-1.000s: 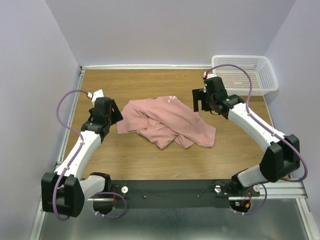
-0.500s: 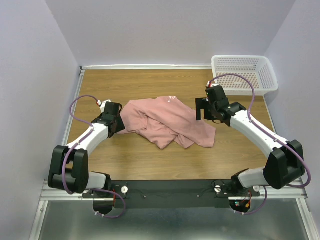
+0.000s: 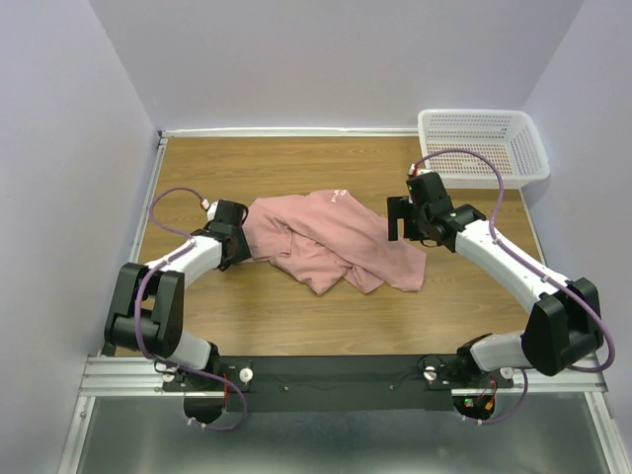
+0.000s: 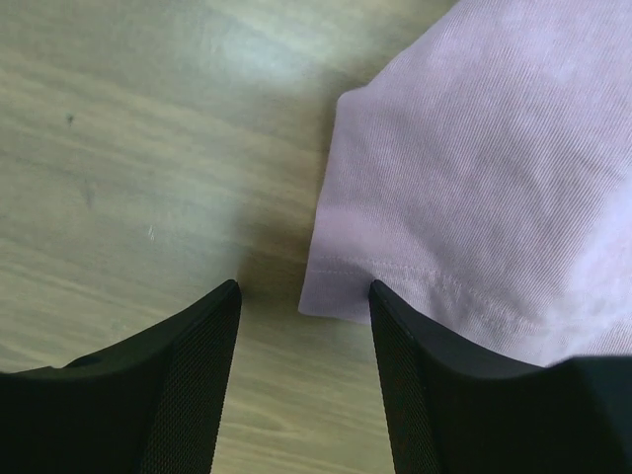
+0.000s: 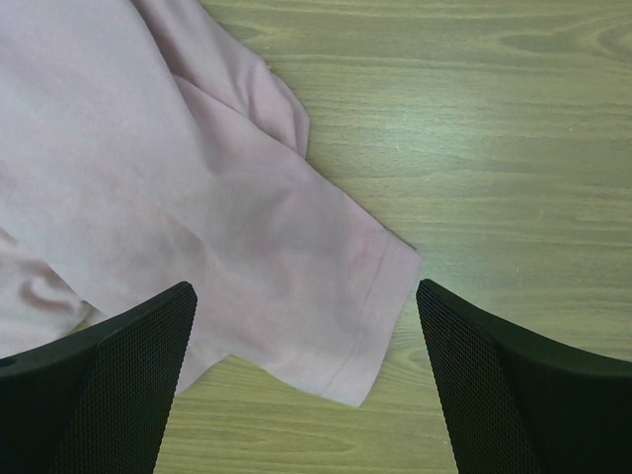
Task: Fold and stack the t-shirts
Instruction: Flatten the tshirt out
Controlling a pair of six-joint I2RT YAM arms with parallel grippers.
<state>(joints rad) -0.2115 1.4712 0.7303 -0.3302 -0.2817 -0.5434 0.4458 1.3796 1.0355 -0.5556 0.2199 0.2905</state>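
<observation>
A dusty pink t-shirt [image 3: 331,242] lies crumpled in the middle of the wooden table [image 3: 296,168], with a small white print near its far edge. My left gripper [image 3: 237,247] is low at the shirt's left edge. In the left wrist view it [image 4: 301,286] is open, and a hemmed corner of the t-shirt [image 4: 341,296] lies just in front of the gap, touching the right finger [image 4: 434,385]. My right gripper [image 3: 400,219] hovers over the shirt's right side. In the right wrist view it [image 5: 304,291] is wide open above a sleeve end of the t-shirt [image 5: 336,296].
A white mesh basket [image 3: 484,146] stands at the back right corner of the table. Pale purple walls close in the left, back and right sides. The black rail with both arm bases [image 3: 336,375] runs along the near edge.
My left arm has dropped lower and stretched right, bringing its gripper to the shirt's left edge. The right gripper has shifted slightly nearer and lower over the shirt's right side. The shirt has not moved.
</observation>
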